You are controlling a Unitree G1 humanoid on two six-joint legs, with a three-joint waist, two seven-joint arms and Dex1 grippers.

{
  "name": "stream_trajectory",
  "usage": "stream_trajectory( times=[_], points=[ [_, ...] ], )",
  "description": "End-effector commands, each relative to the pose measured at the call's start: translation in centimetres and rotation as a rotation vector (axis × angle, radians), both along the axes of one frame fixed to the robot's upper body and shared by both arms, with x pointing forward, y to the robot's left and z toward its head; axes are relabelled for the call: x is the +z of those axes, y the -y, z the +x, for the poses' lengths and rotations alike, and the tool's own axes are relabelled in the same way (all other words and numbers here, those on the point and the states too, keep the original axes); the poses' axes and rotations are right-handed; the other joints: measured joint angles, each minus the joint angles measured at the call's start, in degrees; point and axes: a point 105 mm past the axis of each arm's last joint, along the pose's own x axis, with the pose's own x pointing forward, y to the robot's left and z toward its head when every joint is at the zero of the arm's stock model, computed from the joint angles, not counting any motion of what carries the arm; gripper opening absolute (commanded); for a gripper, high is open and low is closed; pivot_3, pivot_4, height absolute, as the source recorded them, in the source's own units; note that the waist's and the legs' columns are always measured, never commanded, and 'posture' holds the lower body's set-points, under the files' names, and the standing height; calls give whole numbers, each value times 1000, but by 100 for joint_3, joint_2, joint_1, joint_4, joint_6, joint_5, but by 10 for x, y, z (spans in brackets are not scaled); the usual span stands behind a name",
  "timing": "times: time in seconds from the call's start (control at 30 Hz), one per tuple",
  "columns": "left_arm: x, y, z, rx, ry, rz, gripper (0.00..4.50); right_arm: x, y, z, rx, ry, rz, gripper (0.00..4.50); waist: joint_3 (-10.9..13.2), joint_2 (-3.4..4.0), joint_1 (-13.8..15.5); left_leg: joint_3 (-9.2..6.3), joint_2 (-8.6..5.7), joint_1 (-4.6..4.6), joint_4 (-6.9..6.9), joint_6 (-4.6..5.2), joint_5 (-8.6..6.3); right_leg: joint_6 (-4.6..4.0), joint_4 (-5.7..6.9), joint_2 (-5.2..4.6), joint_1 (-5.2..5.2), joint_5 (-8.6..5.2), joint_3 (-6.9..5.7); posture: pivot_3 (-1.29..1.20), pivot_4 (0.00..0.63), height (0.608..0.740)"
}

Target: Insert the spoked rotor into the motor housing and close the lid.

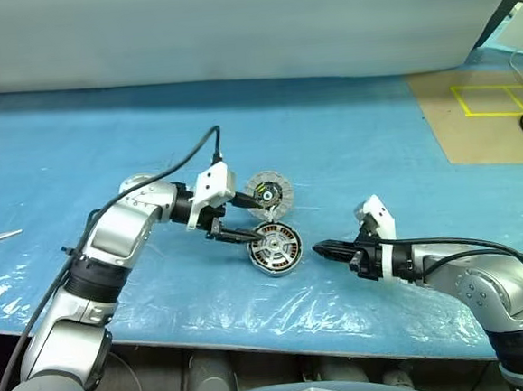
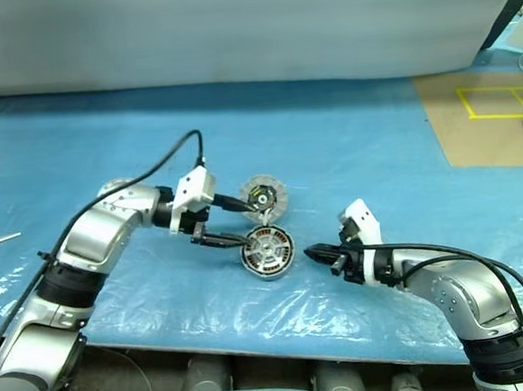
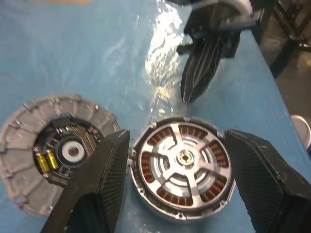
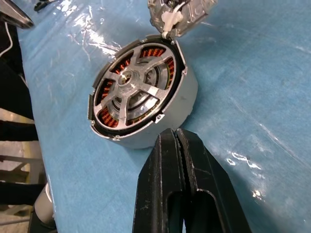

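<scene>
1. Worktop (image 1: 347, 134): a wide surface under a blue, wrinkled plastic sheet; it carries every part of the task.
2. Left hand (image 1: 248, 218): reaching in from the left, pointing right and slightly down. Its two black fingers (image 3: 104, 179) are spread and held above the parts, the near one over the motor housing's left part, the far one at the lid's near edge; nothing is pinched.
3. Right hand (image 1: 320, 249): low over the worktop just right of the housing, pointing left at its side wall. Its fingers are pressed together and hold nothing; the tip stands a little short of the cup.
4. Motor housing (image 1: 276, 247): a short grey cup standing open-face up near the middle of the worktop, copper windings ringed round a silver hub.
5. Lid (image 1: 269, 193): lying flat just beyond the housing, on its far side, segmented face up and dark centre exposed; its rim looks near or touching the housing's rim, which cannot be settled.
6. Spoked rotor (image 3: 184, 158): seated in the housing mouth, spokes lying across the windings, hub over the centre, apparently level.
7. Governing relation, as a judgement: insertion looks complete, so the lid is next. It lies beyond the left hand's far finger, and the left hand is plainly the nearer of the two.
</scene>
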Motion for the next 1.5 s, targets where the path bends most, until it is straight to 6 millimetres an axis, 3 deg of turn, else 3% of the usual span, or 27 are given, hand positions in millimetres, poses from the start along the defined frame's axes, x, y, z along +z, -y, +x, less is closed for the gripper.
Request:
stream_trajectory(
  times=[0.03, 0.17, 0.37, 0.67, 0.77, 0.93, 1.0, 1.23, 1.4, 1.5],
  points=[
    [14, -3, -13, 62, -62, -145, 3274, 26, -12, 4, 87, 99, 33, 0, 2, 3, -13, 1, 1, 1, 0, 0, 0, -1, 1, 1, 0, 0, 0, 0, 150, 740],
    [-4, -10, -31, 196, -171, -269, 3274, 39, -34, 18, 187, 164, 36, 0, 6, 7, -73, 2, 3, -1, 2, 0, 0, -17, 2, 1, -1, -10, 0, 0, 150, 740],
    [-22, -24, -35, 443, -219, -387, 3274, 39, -69, 30, 310, 201, 48, 0, 12, 3, -100, 1, 12, -7, 6, 3, 0, -22, -1, 2, -1, -13, -12, 0, 150, 740],
    [-36, -43, -44, 559, -234, -367, 3274, 25, -75, 23, 401, 172, 32, 0, 13, 4, -124, -1, 13, -11, 0, 3, 0, -14, -20, 4, 0, -8, -16, 0, 150, 740],
    [-37, -47, -40, 584, -222, -363, 3274, 15, -77, 26, 390, 151, 26, 0, 13, 4, -138, 0, 13, -7, 1, 3, 0, -17, -19, 4, 1, -10, -15, 0, 150, 740],
    [-36, -45, -36, 580, -217, -358, 3274, -47, -64, 22, 389, 92, -182, 0, 9, 2, -139, 2, 12, 1, 3, 3, 0, -20, -18, 3, 8, -12, -13, 0, 150, 740],
    [-37, -43, -37, 565, -216, -346, 3274, -61, -55, 21, 360, 53, -197, 0, -1, -7, -139, 2, 14, 15, 1, 3, -1, -22, -18, 4, 31, -13, -13, 0, 150, 740],
    [-33, -46, -34, 561, -214, -353, 3274, -8, -61, 22, 347, 67, 44, 0, -2, -6, -122, 3, 10, 65, 3, 21, -7, -19, -36, -3, 87, -14, -13, 0, 150, 740],
    [-33, -51, -14, 607, -196, -362, 3274, 39, -65, 29, 338, 135, 176, 0, -1, -4, -135, 1, 13, 11, 4, 13, 4, -19, -29, 3, 29, -10, -15, 0, 150, 740],
    [-32, -52, 2, 633, -204, -393, 3274, 52, -64, 26, 350, 174, 179, 0, -1, -5, -132, 1, 11, 0, 4, 19, 9, 2, -15, 4, 11, 3, -13, 0, 150, 740]
  ],
)
